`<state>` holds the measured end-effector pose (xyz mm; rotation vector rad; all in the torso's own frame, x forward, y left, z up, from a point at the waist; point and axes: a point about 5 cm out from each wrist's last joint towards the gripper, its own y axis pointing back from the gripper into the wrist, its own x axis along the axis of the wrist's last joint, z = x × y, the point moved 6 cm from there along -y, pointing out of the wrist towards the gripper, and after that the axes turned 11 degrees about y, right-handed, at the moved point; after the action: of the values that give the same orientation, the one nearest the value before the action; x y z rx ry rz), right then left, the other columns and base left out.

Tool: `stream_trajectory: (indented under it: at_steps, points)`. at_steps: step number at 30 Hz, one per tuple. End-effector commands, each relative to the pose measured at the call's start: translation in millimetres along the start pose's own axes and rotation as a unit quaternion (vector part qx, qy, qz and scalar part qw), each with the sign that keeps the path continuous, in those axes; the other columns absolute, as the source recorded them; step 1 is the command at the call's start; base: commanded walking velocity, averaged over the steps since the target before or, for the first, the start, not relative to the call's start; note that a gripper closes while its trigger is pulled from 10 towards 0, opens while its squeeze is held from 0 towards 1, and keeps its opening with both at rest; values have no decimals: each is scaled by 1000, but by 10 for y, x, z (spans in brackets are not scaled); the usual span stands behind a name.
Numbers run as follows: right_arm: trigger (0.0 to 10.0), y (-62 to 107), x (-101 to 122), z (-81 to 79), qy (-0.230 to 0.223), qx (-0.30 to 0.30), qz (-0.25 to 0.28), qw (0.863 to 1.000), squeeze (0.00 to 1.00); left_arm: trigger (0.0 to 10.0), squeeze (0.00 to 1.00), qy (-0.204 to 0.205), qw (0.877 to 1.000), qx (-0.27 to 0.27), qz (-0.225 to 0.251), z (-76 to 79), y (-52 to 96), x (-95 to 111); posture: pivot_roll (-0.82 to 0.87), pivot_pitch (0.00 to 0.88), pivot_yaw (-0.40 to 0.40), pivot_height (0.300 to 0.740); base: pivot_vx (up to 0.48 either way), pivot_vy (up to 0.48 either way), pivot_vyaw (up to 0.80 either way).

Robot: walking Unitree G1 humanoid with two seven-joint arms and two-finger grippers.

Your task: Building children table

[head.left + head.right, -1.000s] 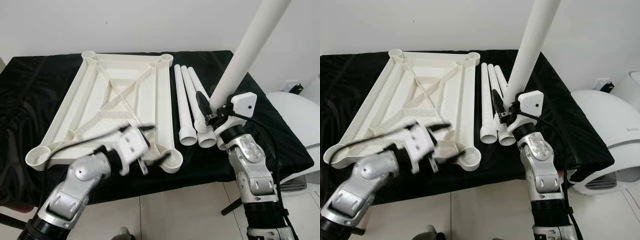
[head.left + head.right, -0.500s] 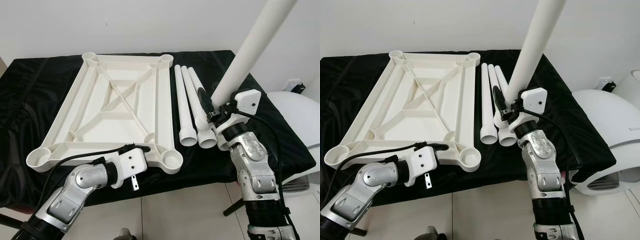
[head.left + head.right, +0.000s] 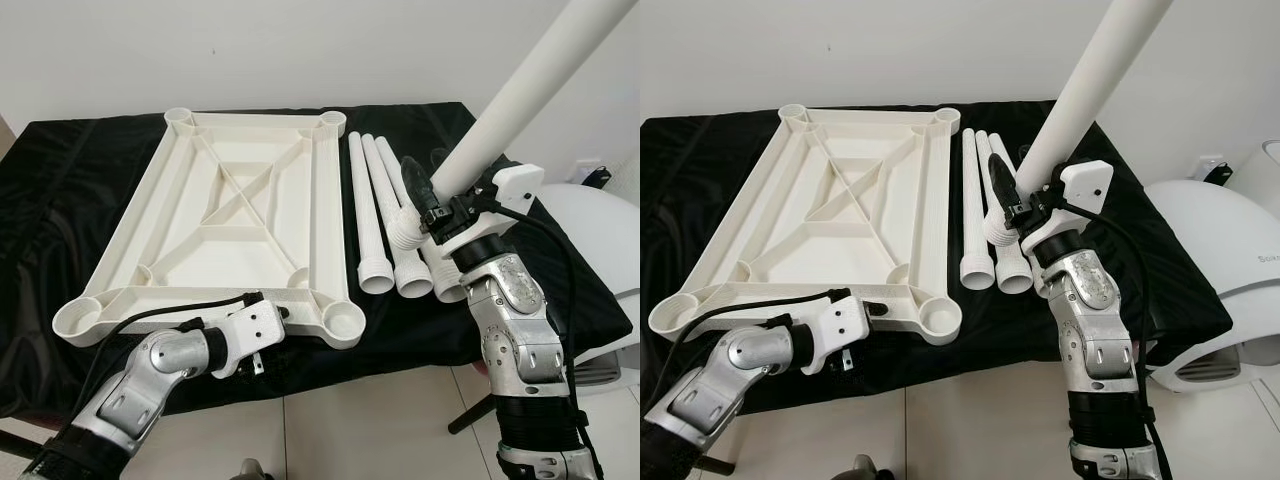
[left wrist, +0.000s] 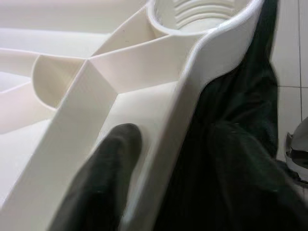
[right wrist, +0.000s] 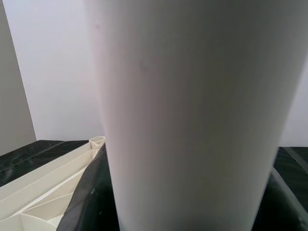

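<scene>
The white plastic table top panel [image 3: 230,225] lies upside down on a tabletop covered with black cloth [image 3: 60,180], its ribbed underside facing up, with a round threaded socket at each corner. The near right socket [image 3: 343,320] sits at the near edge of the tabletop, close to the left tool.

The left tool [image 3: 862,318] reaches in from the near side at the panel's near rim, between the two near sockets and closer to the right one. In the left wrist view one black finger [image 4: 103,185] lies inside the rim wall and the other [image 4: 231,178] lies outside it over the black cloth, so the fingers stand apart with the rim between them; whether they press on the rim cannot be told.

To the right of the panel, white table legs [image 3: 372,215] lie side by side on the cloth, running from far to near, their wider collared ends towards the near edge.

The right tool [image 3: 428,205] is clamped on one more white table leg [image 3: 530,85], lifted off the cloth above the lying legs. This leg tilts up and to the right, its upper end leaving the picture at the top, and its threaded lower end [image 3: 404,232] hangs just above the lying legs. In the right wrist view the leg [image 5: 192,115] fills the middle, very close.

A white rounded appliance [image 3: 1215,270] stands on the floor to the right of the tabletop
</scene>
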<state>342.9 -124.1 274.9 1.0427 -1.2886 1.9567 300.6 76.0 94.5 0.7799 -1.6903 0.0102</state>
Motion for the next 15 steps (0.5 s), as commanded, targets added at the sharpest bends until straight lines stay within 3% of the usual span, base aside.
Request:
stream_trajectory:
  at_steps: [1, 4, 5, 9, 11, 12, 14, 15]
  points:
    - [10000, 20, 57, -27, -5, 12, 6, 1000, 0, 0, 0, 2, 1000, -1, -15, -6, -38, -76, -22, 150, 43, 740, 0, 0, 0]
    - [10000, 31, 55, -29, -5, 17, 2, 1000, 0, 0, 0, -5, 1000, -6, -12, -17, -94, -41, -27, 152, 45, 740, 0, 0, 0]
    - [10000, 36, 53, -26, -3, 19, 0, 1000, 0, 902, 0, -9, 1000, -10, -9, -26, -129, -9, -31, 154, 48, 740, 0, 0, 0]
    - [10000, 46, 56, -12, 1, 21, -3, 1000, 0, 941, 0, -17, 1000, -17, -4, -53, -212, 55, -36, 155, 51, 740, 0, 0, 0]
    - [10000, 51, 59, -7, 3, 22, -5, 1000, 0, 1451, 0, -20, 1000, -18, -2, -78, -248, 99, -40, 156, 53, 740, 0, 0, 0]
    - [10000, 58, 59, -8, 5, 23, -7, 1000, 0, 6275, 0, -21, 1000, -18, 1, -101, -257, 128, -45, 157, 57, 740, 0, 0, 0]
    - [10000, 63, 59, -9, 6, 23, -8, 1000, 0, 6275, 0, -21, 1000, -17, 3, -116, -261, 148, -45, 157, 57, 740, 0, 0, 0]
    - [10000, 70, 56, -11, 7, 24, -9, 1000, 0, 10000, 0, -19, 1000, -16, -4, -130, -261, 137, -47, 158, 58, 740, 0, 0, 0]
